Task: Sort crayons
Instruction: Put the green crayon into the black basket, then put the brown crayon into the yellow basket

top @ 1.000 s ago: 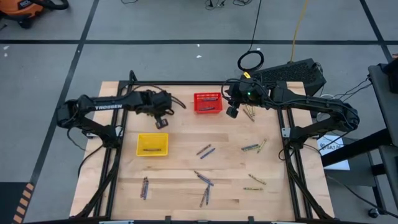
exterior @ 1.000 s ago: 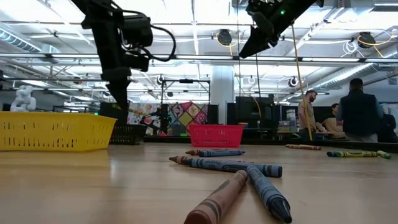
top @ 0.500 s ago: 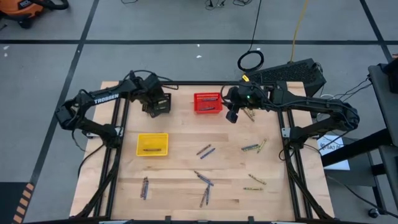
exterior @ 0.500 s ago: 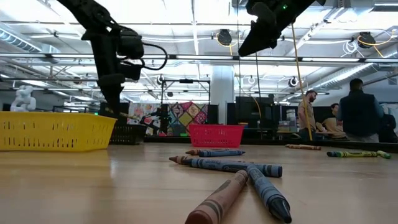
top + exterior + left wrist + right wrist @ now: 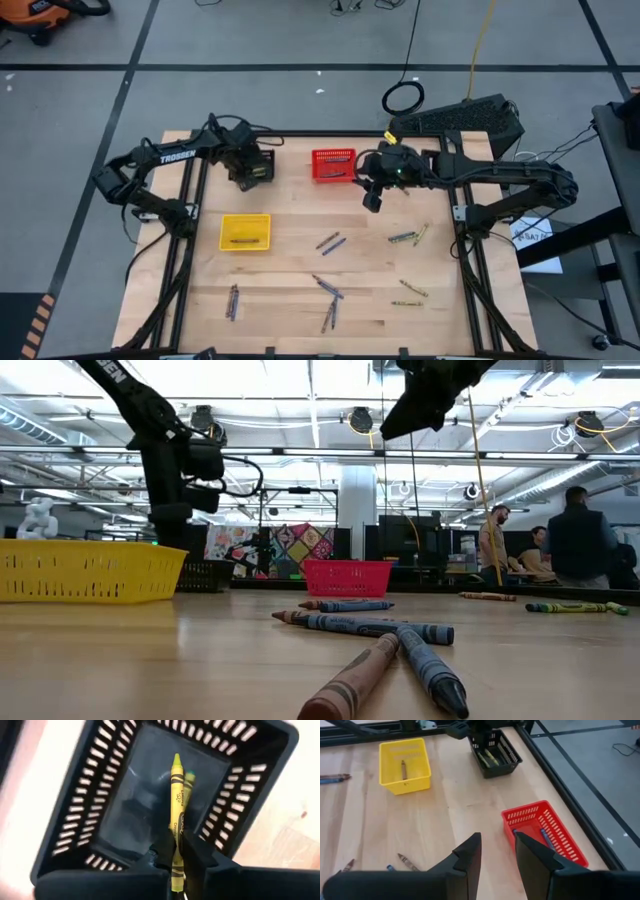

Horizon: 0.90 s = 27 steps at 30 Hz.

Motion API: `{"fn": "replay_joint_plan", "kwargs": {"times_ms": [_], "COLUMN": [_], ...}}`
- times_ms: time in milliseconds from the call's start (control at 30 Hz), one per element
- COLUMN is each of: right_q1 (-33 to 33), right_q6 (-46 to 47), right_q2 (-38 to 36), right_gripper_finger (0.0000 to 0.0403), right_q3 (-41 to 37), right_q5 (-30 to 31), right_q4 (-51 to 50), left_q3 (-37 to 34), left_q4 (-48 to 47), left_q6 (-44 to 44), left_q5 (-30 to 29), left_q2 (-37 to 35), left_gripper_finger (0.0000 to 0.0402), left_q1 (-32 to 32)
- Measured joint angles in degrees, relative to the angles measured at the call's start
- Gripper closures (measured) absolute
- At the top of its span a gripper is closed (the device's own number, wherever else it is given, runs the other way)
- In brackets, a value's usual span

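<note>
Loose crayons (image 5: 328, 287) lie scattered across the near half of the table (image 5: 290, 270), the right gripper (image 5: 372, 203) hovers empty with fingers apart beside the red basket (image 5: 334, 164), and farthest off the left gripper (image 5: 176, 856) pinches a yellow crayon (image 5: 177, 822) over the black basket (image 5: 120, 800).

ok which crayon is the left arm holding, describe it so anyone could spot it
Find the black basket at the table's far left, beside the red basket. The left tool hangs right over it, shut on a yellow crayon held roughly level across the fingers. Unlike every other crayon, it lies on nothing.
</note>
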Motion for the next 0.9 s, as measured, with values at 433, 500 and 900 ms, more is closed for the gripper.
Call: {"fn": "replay_joint_plan", "kwargs": {"times_ms": [433, 500, 900], "right_q1": [1.5, 1.5, 1.5], "right_q6": [0.0, 0.0, -0.8], "right_q2": [0.0, 0.0, 0.0], "right_gripper_finger": [0.0296, 0.0296, 0.0296], "right_q3": [0.0, 0.0, 0.0], "right_q5": [0.2, 0.1, 0.1], "right_q4": [0.0, 0.0, 1.6], "left_q3": [0.4, 1.0, 4.2], "left_q4": [0.8, -1.4, -12.0], "left_q6": [-3.0, -3.1, -8.2], "left_q5": [-1.5, -0.8, -0.6], "left_q2": [0.0, -0.3, -9.1], "left_gripper_finger": [0.0329, 0.0329, 0.0329], "left_q1": [-0.2, -0.7, -9.5]}}
